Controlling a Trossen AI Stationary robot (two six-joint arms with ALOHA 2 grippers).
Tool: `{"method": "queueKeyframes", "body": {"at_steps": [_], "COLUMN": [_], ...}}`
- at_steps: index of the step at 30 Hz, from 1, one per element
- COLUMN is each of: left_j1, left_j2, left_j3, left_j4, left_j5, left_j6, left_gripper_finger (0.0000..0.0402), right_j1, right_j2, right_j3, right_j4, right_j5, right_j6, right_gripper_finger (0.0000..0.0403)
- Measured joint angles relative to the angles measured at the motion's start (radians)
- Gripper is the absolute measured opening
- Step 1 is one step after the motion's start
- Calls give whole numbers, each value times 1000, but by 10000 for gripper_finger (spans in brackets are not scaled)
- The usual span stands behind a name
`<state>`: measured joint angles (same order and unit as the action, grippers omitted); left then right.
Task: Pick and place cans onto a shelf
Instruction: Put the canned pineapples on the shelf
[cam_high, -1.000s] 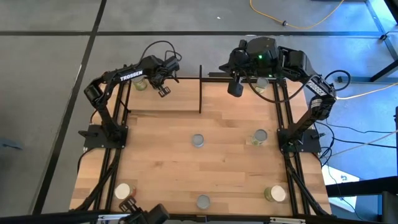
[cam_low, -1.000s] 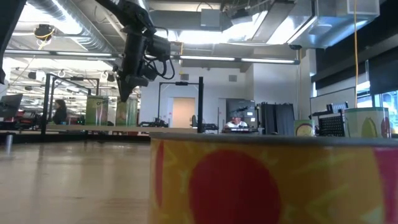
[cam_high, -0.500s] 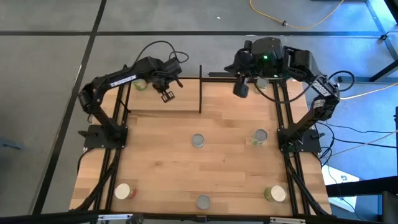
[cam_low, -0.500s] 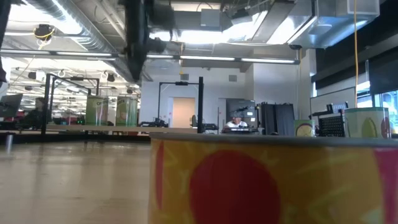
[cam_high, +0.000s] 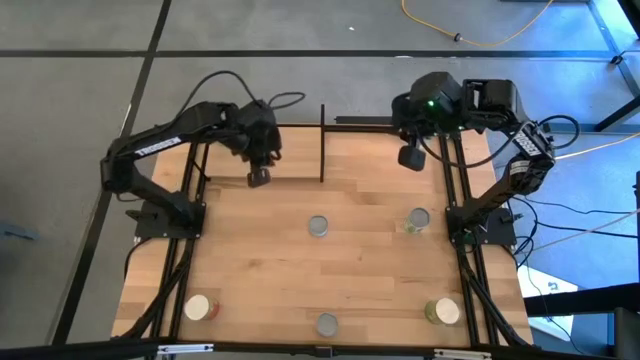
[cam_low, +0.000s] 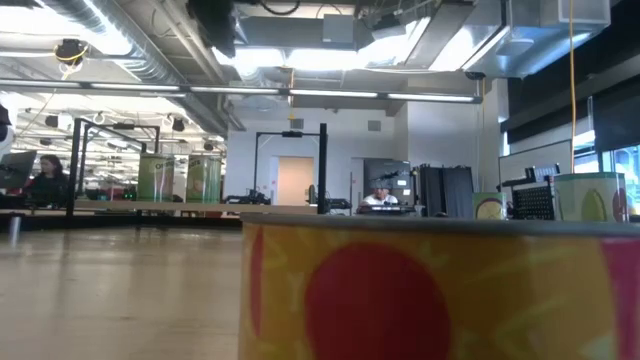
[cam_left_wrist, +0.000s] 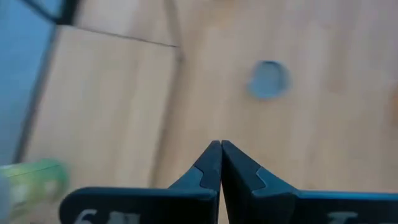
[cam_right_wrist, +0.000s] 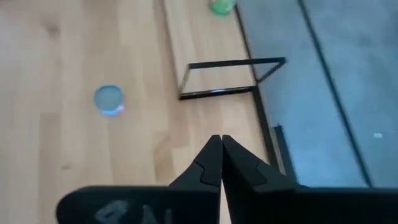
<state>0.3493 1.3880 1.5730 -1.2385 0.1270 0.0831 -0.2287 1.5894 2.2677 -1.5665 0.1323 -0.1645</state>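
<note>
The shelf (cam_high: 265, 150) spans the left half of the table's far edge under the left arm, with two cans on it in the low view (cam_low: 156, 178). The left gripper (cam_high: 258, 177) hovers over its front edge and the right gripper to the right of it, both closed and empty. Five cans are left on the table nearer than the claws, the closest (cam_high: 318, 226) between them.

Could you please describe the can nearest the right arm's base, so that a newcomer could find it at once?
Start at the wooden table seen from above and go to its right half. Beside the right arm's black base bracket stands the can, silvery-topped with a greenish label. Unlike the centre can, it sits close to the table's right edge.
</note>
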Motion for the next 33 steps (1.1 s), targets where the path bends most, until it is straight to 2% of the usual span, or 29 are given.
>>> {"method": "queueKeyframes", "body": {"at_steps": [6, 12, 17, 23, 33], "left_j1": [-114, -263, -388, -498, -674], "left_j2": [-32, -30, -42, -43, -44], "left_j3": [0, 0, -7, -7, -15], "left_j4": [-69, -337, -327, -331, -332], "left_j5": [135, 106, 138, 158, 180], "left_j6": [-62, -277, -484, -637, -756], "left_gripper_finger": [0, 0, 0, 4, 55], "right_j1": [0, 0, 0, 0, 0], "right_j2": [0, -3, -3, -3, -3], "right_j3": [0, 0, 0, 0, 0], "right_j4": [-5, -5, -5, 4, 21], "right_j5": [-28, -29, -31, -30, -30], "right_j6": [-25, -57, -53, -19, 6], "right_gripper_finger": [7, 7, 7, 7, 7]}}
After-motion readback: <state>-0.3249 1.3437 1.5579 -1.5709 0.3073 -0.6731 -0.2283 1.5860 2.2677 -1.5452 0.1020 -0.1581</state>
